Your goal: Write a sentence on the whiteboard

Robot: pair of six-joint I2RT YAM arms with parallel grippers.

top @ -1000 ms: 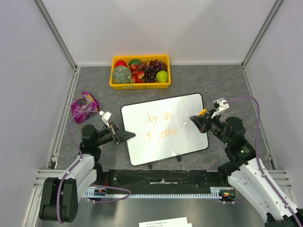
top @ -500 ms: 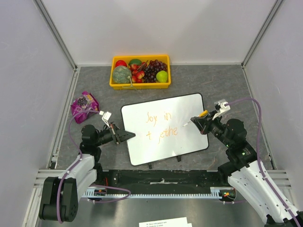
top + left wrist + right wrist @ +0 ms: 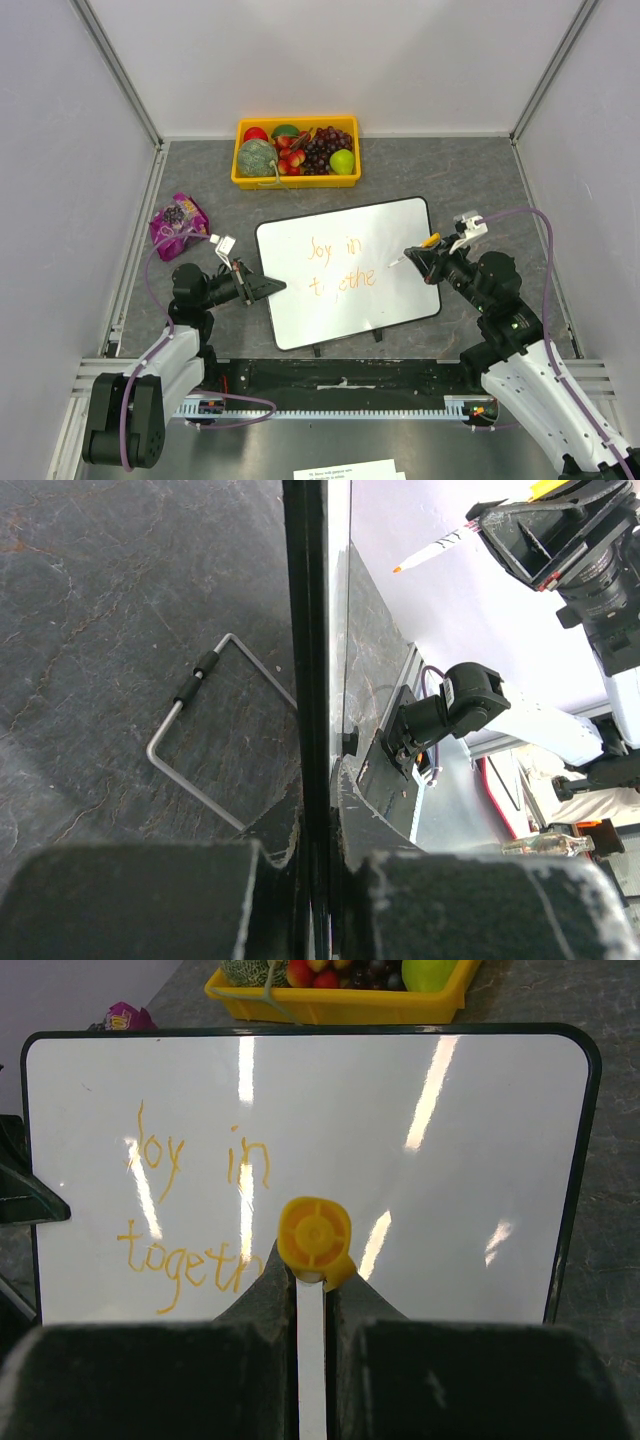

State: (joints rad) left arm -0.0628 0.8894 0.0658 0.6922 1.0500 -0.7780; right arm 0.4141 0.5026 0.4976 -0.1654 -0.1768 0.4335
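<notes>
Top external view shows the whiteboard (image 3: 345, 300) propped up at a slant in the middle of the grey counter (image 3: 460, 170), turned a little, with its left edge toward the left arm. The left tool (image 3: 268, 287) is pressed together on this left edge; in the left wrist view the black frame runs straight between its fingers, and a bent wire stand (image 3: 195, 742) lies on the counter just beside. The right tool (image 3: 412, 255) is pinching a white marker (image 3: 397, 261) with a yellow end and holds it over the right half of the whiteboard. I cannot tell if the tip touches the surface. The sentence (image 3: 190, 1210) is in orange, in two lines: "Joy in" above and "togeth" below, and there the marker covers what follows. A yellow tray (image 3: 297, 182) with fruit stands at the far side, well apart, and a purple bag (image 3: 178, 225) lies to the left.
</notes>
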